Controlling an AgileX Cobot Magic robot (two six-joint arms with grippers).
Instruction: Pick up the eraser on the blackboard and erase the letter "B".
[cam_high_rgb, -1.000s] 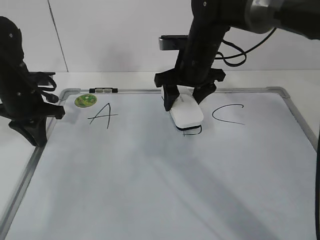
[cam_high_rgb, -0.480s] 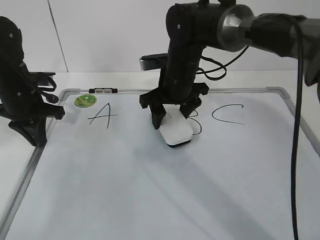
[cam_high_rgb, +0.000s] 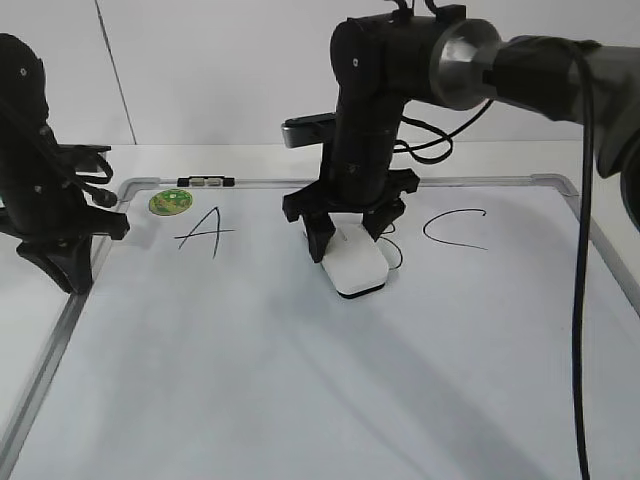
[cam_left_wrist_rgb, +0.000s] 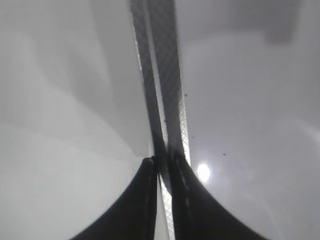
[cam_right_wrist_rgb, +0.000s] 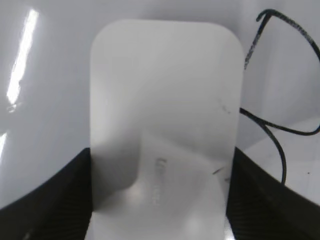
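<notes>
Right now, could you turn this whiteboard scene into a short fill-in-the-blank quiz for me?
1. The right gripper is shut on the white ____.
2. The green sticker sits beside the letter ____.
3. Right of the eraser, the untouched letter is ____.

Missing words: eraser; A; C

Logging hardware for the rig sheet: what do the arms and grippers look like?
Both arms are matte black. The right arm has a silver metal joint collar, loose black cables and a grey camera bar. The right gripper has black angular fingers; the left gripper has the same.
</notes>
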